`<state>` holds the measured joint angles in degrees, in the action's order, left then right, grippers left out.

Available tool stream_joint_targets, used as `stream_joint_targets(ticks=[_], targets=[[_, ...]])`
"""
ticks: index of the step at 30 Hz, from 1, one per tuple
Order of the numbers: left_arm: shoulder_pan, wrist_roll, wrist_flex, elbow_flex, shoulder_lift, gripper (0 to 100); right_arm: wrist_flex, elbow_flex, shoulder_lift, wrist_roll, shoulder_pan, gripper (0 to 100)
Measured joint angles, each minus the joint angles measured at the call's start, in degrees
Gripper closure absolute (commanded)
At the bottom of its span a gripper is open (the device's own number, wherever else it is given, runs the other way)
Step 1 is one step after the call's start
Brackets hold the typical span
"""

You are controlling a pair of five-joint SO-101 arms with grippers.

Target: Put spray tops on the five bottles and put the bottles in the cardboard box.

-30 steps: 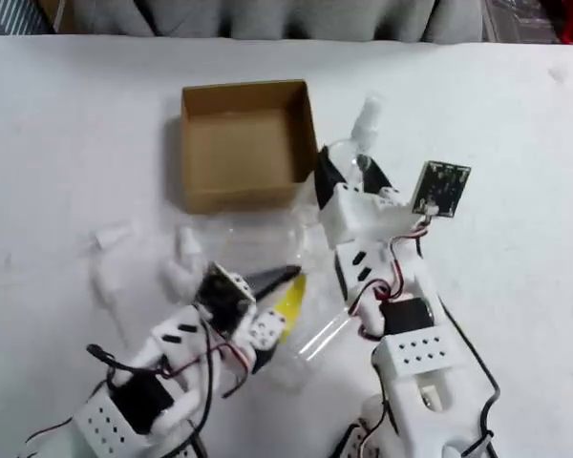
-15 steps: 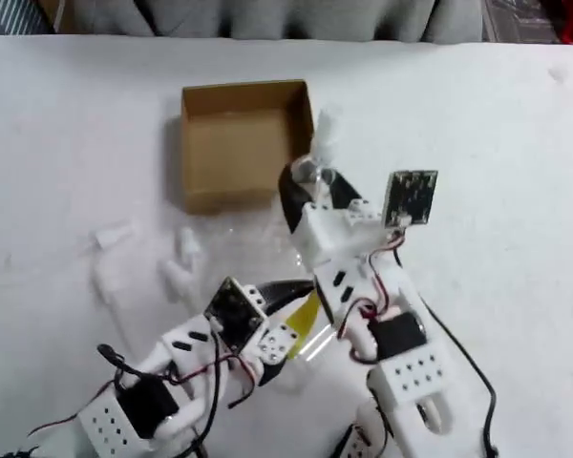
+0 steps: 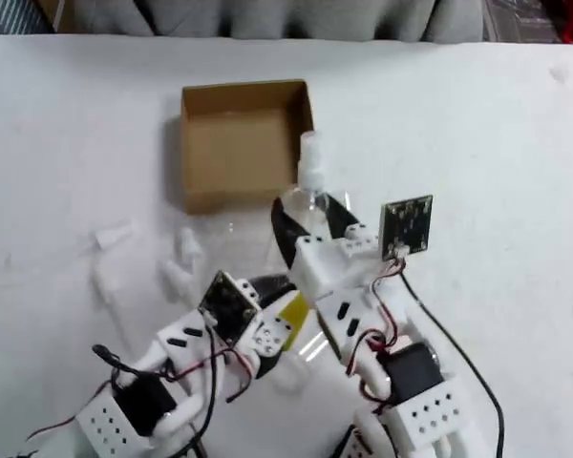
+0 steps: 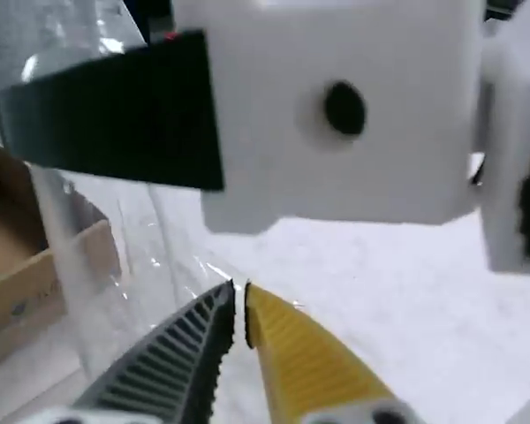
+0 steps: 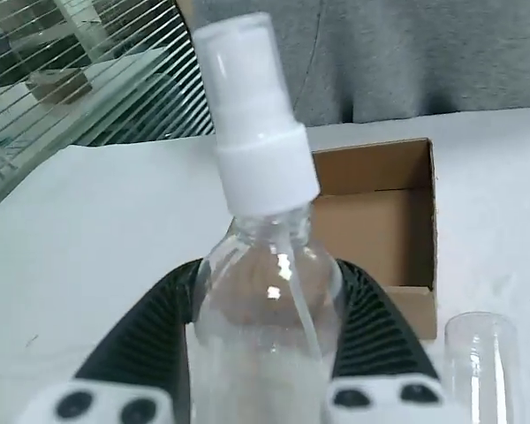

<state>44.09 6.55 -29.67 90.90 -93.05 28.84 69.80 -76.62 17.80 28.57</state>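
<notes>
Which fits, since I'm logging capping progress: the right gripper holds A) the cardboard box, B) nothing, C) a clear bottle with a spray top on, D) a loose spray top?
C: the right gripper grips the clear bottle, whose neck carries a white spray top.

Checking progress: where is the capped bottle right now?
In the high view, the capped bottle is held in the right gripper, by the right wall of the cardboard box.

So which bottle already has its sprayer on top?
The clear bottle gripped by the right gripper, near the cardboard box. It wears a white spray top. The other bottle beside it has an open neck.
</notes>
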Motion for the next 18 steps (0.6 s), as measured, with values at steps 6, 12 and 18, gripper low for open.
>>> stream_joint_targets(ticks=[6,12,18], targets=[[-1.8,0.1,0.0,0.0,0.0,98,-0.1,0.0,-0.1,-0.2,-1.6,98.4],[-3.0,-0.1,0.0,0.0,0.0,98,-2.5,0.0,-0.1,-0.1,-7.5,98.4],[-3.0,-0.1,0.0,0.0,0.0,98,-2.6,0.0,-0.1,1.8,-8.2,98.4]])
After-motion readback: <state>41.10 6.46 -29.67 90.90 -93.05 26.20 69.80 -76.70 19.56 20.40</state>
